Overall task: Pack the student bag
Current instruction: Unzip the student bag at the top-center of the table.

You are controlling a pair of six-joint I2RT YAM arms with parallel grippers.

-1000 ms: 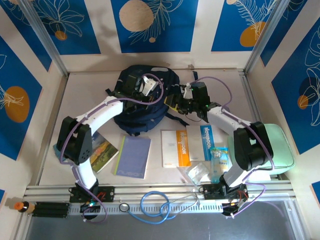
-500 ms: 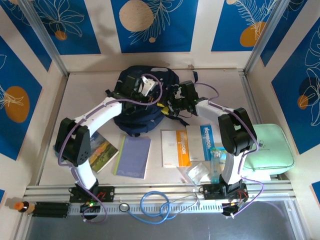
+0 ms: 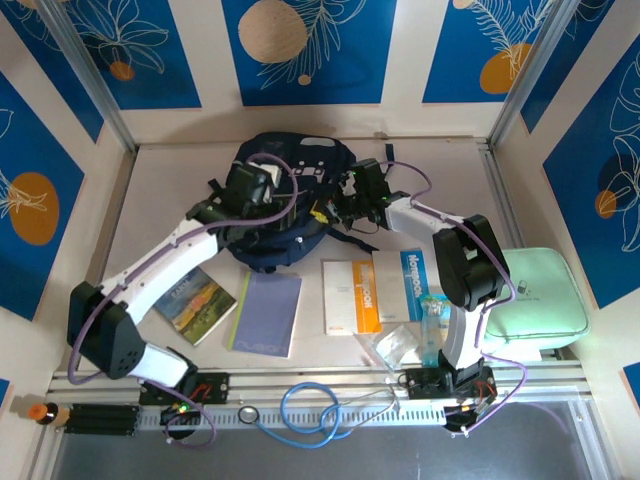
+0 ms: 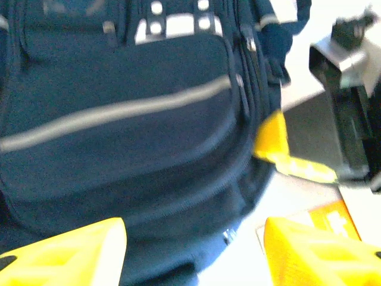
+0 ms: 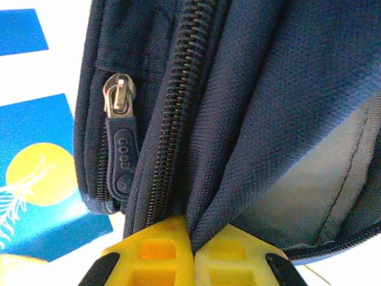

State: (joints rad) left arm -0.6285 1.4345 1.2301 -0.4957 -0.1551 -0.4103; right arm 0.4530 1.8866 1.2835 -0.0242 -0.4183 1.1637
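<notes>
The student bag, dark navy with a pale diagonal stripe, lies at the back middle of the table. My left gripper hovers over its front pocket. In the left wrist view its yellow fingers stand wide apart over the bag, gripping nothing. My right gripper is at the bag's right edge. In the right wrist view the right gripper is shut on a fold of the bag's fabric beside a closed zipper, with a zip pull to the left.
In front of the bag lie a picture book, a purple notebook, a white and orange book, a blue booklet and a clear plastic packet. A mint green case sits at the right. A blue cable lies on the front rail.
My left gripper has opened and drawn back to the left over the bag. My right gripper has moved in to the bag's right edge and closed on its fabric.
</notes>
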